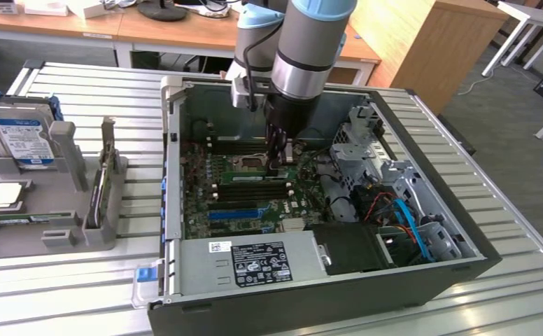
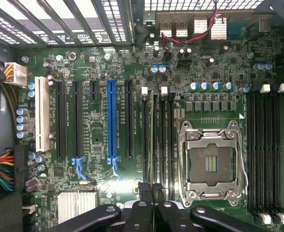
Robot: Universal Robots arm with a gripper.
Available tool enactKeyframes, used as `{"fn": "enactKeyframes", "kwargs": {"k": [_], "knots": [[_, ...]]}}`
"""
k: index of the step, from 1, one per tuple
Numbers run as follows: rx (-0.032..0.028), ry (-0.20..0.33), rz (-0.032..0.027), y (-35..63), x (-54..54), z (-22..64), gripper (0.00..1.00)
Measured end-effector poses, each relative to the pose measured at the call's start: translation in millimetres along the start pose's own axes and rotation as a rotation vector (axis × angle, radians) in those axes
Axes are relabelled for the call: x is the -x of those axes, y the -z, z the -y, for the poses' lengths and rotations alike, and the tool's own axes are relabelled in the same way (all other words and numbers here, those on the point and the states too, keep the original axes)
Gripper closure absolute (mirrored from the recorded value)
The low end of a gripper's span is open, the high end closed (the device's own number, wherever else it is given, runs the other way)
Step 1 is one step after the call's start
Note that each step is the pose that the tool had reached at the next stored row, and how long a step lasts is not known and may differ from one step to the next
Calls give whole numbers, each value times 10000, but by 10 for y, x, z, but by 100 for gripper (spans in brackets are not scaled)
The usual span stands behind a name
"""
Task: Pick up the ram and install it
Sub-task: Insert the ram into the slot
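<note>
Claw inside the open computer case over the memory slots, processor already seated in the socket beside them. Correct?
No: the socket is empty, as the wrist view shows. The claw is inside the open computer case over the memory slots.

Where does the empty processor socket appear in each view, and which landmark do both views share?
Exterior view: the processor socket lies inside the computer case, just at the exterior view's left of the end effector.
Wrist view: the socket, silver-framed and empty, sits between two banks of black memory slots.
Shared landmark: the blue expansion slot.
</note>
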State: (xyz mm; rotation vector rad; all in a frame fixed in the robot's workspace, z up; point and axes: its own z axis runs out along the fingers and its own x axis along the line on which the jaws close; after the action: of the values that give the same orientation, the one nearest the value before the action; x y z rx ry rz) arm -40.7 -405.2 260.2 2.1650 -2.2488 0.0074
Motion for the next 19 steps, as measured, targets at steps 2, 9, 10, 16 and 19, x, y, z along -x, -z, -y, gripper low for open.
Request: {"fn": "enactKeyframes", "kwargs": {"k": [2, 9, 10, 16, 19], "knots": [[2, 0, -5, -16, 0, 0, 88], [2, 0, -4, -75, 1, 0, 88], [2, -1, -6, -76, 0, 0, 88], [1, 0, -3, -90, 1, 1, 88], [2, 0, -5, -105, 1, 1, 88]]}}
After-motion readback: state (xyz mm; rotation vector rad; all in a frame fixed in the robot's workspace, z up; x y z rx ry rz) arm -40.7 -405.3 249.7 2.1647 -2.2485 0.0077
